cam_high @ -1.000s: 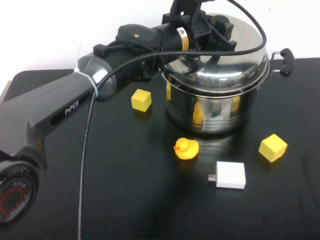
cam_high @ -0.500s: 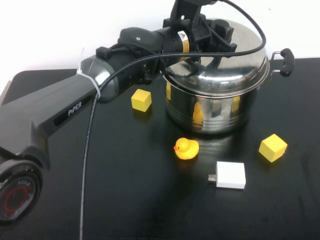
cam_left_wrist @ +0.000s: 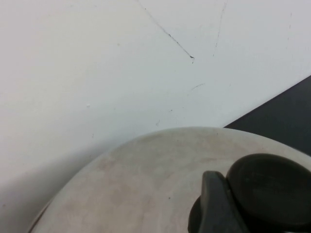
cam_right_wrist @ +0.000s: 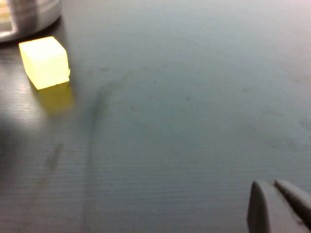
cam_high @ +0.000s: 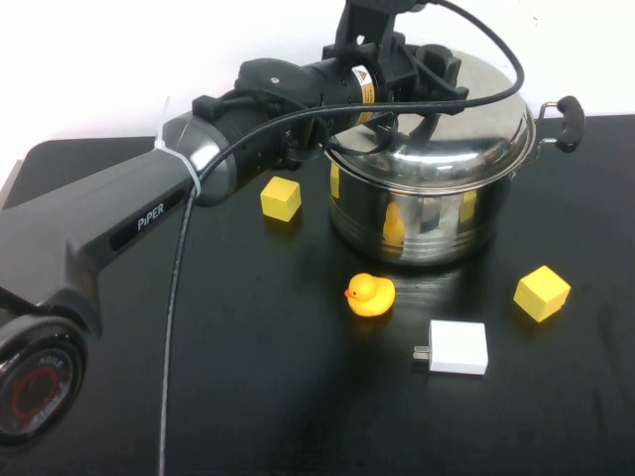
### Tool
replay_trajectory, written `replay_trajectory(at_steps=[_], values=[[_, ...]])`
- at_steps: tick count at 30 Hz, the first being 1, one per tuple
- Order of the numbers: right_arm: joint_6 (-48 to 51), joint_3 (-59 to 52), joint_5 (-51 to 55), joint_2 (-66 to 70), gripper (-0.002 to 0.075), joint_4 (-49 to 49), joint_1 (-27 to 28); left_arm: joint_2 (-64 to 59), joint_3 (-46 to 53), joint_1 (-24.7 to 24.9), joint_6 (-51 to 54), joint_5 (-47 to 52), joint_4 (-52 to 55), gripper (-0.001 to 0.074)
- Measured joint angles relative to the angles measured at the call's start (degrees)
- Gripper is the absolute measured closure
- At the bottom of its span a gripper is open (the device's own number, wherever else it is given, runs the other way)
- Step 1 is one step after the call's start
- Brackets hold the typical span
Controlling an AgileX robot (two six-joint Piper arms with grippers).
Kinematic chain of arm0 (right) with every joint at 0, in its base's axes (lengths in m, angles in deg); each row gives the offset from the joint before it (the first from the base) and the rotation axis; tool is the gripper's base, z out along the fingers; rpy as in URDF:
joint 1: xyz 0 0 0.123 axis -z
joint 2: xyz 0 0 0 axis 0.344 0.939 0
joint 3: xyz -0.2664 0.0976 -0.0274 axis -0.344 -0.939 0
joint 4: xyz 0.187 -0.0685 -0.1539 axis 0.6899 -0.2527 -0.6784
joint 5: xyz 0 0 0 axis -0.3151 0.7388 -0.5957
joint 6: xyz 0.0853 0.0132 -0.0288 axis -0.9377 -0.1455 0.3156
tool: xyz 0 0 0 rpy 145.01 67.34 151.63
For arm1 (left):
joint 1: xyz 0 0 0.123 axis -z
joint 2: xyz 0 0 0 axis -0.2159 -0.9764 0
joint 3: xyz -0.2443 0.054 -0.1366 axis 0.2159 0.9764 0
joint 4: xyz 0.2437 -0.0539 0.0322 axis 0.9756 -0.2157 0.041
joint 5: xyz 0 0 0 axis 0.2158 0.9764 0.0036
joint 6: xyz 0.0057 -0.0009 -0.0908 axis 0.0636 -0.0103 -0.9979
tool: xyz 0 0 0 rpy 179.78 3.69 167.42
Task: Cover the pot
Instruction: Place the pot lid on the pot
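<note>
- the left claw [cam_high: 434, 61] is gripping the lid's [cam_high: 466, 119] knob [cam_left_wrist: 265, 194] on the pot [cam_high: 417, 213].
- the right claw [cam_right_wrist: 277, 206] is sitting pressed together, low over the desk [cam_right_wrist: 194, 97].

Lighting: bright, even, diffuse, from overhead; white back wall [cam_high: 149, 59] near blown out in high view. Tabletop [cam_high: 298, 397] matte black, low glare, faint sheen only. Shadows soft, short, under duck [cam_high: 369, 295] & blocks. Pot [cam_high: 427, 213] mirror-bright, reflects yellow items; lid [cam_high: 466, 119] w/ broad highlight. High view sharp, slight edge distortion at arm base. Left wrist view: lid dome [cam_left_wrist: 146, 184] soft-focus, knob [cam_left_wrist: 262, 194] blurred, too close. Right wrist view: hazy, cube [cam_right_wrist: 44, 62] overexposed, left corner smeared; right hand [cam_right_wrist: 279, 206] tips blurry at frame edge.
</note>
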Motion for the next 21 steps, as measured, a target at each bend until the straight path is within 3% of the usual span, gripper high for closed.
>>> replay_trajectory(at_steps=[18, 21], values=[[0.0, 0.0, 0.0, 0.0, 0.0728, 0.0, 0.0, -0.91, 0.0, 0.0, -2.32, 0.42, -0.48, 0.0402], [0.0, 0.0, 0.0, 0.0, 0.0728, 0.0, 0.0, -0.91, -0.1, 0.0, -2.72, 0.42, -0.36, 0.0332]])
